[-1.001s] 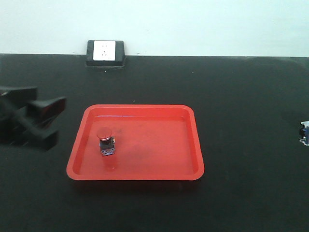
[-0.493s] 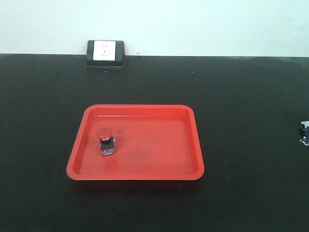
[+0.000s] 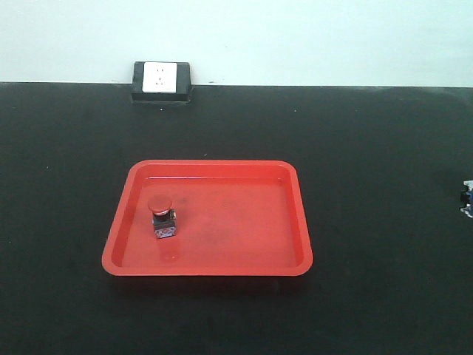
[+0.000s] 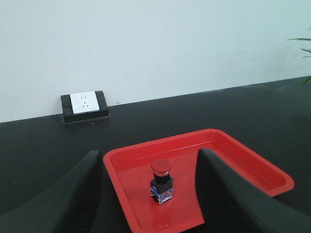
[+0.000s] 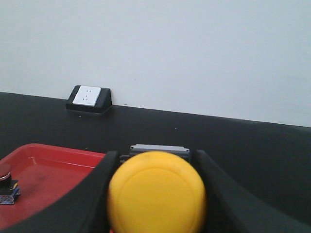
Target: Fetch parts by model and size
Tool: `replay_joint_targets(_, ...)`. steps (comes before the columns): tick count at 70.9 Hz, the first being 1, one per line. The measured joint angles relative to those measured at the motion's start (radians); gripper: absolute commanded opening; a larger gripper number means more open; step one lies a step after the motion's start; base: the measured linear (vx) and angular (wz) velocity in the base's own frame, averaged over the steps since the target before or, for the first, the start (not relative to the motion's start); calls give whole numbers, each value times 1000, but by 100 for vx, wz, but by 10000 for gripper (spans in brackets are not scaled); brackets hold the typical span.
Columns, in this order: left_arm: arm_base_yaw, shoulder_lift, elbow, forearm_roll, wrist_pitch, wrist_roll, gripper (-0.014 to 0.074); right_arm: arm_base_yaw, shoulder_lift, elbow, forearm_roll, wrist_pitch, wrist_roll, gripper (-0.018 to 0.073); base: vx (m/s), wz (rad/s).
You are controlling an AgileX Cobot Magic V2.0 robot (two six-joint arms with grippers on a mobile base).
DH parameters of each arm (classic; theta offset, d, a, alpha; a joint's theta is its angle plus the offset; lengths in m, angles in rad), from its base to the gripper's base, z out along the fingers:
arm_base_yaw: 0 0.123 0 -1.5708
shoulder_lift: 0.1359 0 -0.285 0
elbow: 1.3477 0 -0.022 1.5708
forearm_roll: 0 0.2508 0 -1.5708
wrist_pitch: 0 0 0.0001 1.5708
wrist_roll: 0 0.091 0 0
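The left hand (image 4: 149, 154), fingers spread wide and empty, faces a red tray (image 3: 236, 222) lying in the middle of the surface (image 3: 384, 148). The red switch (image 3: 162, 218) stands in the tray's left half, cap up, its long axis vertical and its base turned slightly corner-on. To the right of the tray, the right hand (image 5: 154, 160) pinches the yellow switch (image 5: 156, 194) between its fingers. The cap faces the wrist camera, so the long axis runs along the fingers, roughly toward the far edge.

Likely step: bringing the yellow switch to the tray. To do it well, aim for the tray's bare right half, well apart from the red switch. Tip the switch base-down, lower it until the base rests on the tray floor, then part the fingers.
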Motion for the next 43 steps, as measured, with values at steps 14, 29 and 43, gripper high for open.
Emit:
replay_joint_targets(14,0,0,0,0,0,0,411,0,32,-15,67,1,-1,-5,0,0)
replay_joint_targets(29,0,0,0,0,-1,0,411,0,237,-142,141,71,-73,-2,0,0)
replay_joint_targets(43,0,0,0,0,-7,0,411,0,463,-300,232,150,-193,4,0,0)
